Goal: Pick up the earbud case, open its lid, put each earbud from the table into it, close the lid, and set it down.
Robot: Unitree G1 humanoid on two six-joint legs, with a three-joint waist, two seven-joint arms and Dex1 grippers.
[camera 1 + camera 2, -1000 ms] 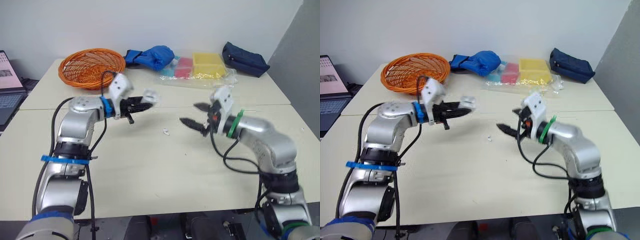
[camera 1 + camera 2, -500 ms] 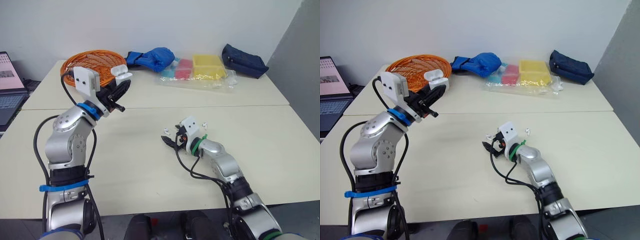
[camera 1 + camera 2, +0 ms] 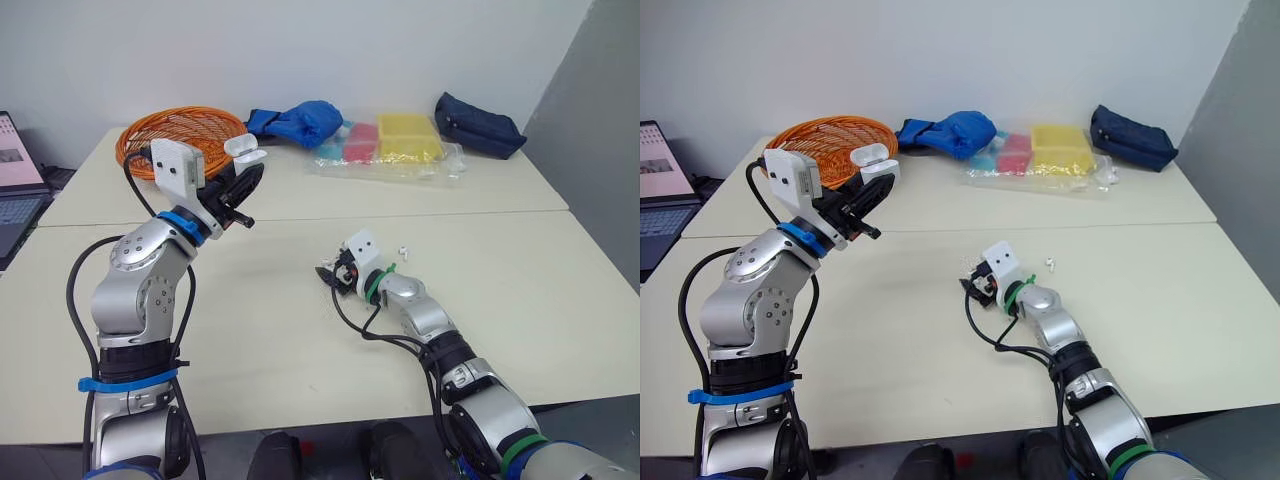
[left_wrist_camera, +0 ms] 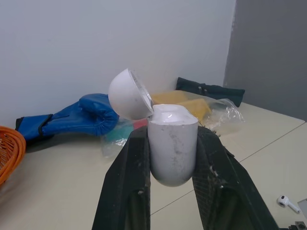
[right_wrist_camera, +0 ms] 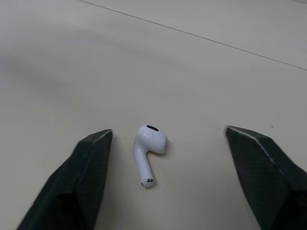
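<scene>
So the left hand (image 3: 243, 176) is up off the counter (image 3: 280, 330), just in front of the orange basket (image 3: 180, 133), and it's got the earbud case (image 4: 172, 148) clamped between its two black fingers (image 4: 132, 177). The case sits upright in the grip with its lid (image 4: 127, 93) flipped open and tipped back to one side. I can't see down into it from any angle, so no idea what's inside. The right hand (image 3: 328, 276) is well away from the basket, off to the robot's right of it and closer to the robot, low over the counter. Its fingers (image 5: 81, 177) are spread wide with one earbud (image 5: 149, 148) lying flat on the counter between them, not touching either one. The other earbud (image 3: 403, 249) is on the counter too, a bit further from the basket than that hand. Along the back, in a row to the right of the basket, there's a blue bag (image 3: 300, 118), then a clear plastic bag (image 3: 400, 145) with yellow and pink stuff in it, then a dark navy pouch (image 3: 478, 122) – the farthest thing from the basket. A laptop (image 3: 15, 175) peeks in on the basket's other side.
</scene>
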